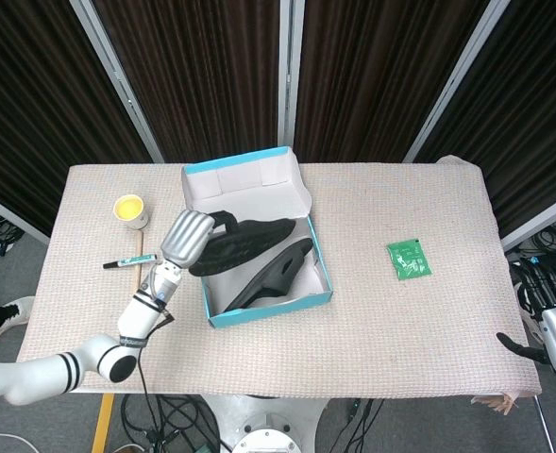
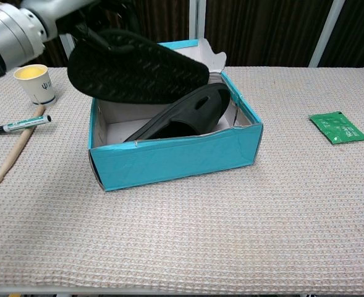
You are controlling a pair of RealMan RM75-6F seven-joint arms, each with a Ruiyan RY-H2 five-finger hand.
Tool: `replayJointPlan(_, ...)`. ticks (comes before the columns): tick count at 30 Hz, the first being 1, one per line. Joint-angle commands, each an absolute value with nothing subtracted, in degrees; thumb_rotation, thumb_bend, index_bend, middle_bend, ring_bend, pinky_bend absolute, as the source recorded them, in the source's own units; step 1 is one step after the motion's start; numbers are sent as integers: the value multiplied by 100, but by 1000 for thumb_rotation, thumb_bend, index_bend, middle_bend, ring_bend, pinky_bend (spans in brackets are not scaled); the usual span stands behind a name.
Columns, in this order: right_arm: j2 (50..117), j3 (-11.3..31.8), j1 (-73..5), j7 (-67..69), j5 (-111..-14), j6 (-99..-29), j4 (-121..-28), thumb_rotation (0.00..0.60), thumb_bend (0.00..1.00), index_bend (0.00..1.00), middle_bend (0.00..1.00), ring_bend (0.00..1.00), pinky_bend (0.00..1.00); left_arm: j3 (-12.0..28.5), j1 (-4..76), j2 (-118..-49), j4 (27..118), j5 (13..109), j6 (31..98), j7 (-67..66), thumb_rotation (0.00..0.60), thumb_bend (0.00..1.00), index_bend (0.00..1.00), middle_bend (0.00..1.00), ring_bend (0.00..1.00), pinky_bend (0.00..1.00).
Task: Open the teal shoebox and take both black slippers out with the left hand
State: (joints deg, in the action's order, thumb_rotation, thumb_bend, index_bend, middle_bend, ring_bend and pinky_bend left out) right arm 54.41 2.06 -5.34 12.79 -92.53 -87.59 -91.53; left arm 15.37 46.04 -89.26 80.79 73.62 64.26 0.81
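1. Fingers of the left hand point(image 1: 185, 238) grasp one black slipper point(image 1: 240, 243) at its end, holding it in the air above the teal shoebox point(image 1: 259, 311), sole toward the chest camera.
2. Forearm runs from the 7 o'clock table corner up toward the box, the hand raised above the box's 9 o'clock wall.
3. Inside the shoebox, the second black slipper point(image 2: 188, 114) leans tilted against the 3 o'clock wall, strap uppermost; white lining shows beside it.
4. Box lid point(image 1: 244, 187) stands open and upright at 12 o'clock.
5. Right hand point(image 1: 551, 316) hangs off the table's 4 o'clock edge, holding nothing, fingers loosely apart.
6. At 9 o'clock of the box lie a marker point(image 2: 18, 125) and a wooden stick point(image 2: 15, 153), with a paper cup point(image 2: 36, 82) of yellow liquid beyond.
7. Green packet point(image 2: 337, 127) lies well apart at 3 o'clock.
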Motion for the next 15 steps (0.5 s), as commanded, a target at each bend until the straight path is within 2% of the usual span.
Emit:
replayJointPlan(1,5445,214,-546,1290,-9271,-8761,-9144,600,11,41,21,0,0,1671,4359,-8592,8377,7485,6801,198,600,596,797,859,854,1000)
replayJointPlan(8,5443,229,-595,1291,-9307,-8728,-9152,600,10,41,21,0,0,1667,3622,-7827,8923,7579,7637,397,600,596,796,855,852,1000)
replayJointPlan(15,5455,231,-644,1249,-9337,-8679,-9182,600,11,41,21,0,0,1229,2674,-7277,9260,7582,8228,745,600,595,786,847,849,1000)
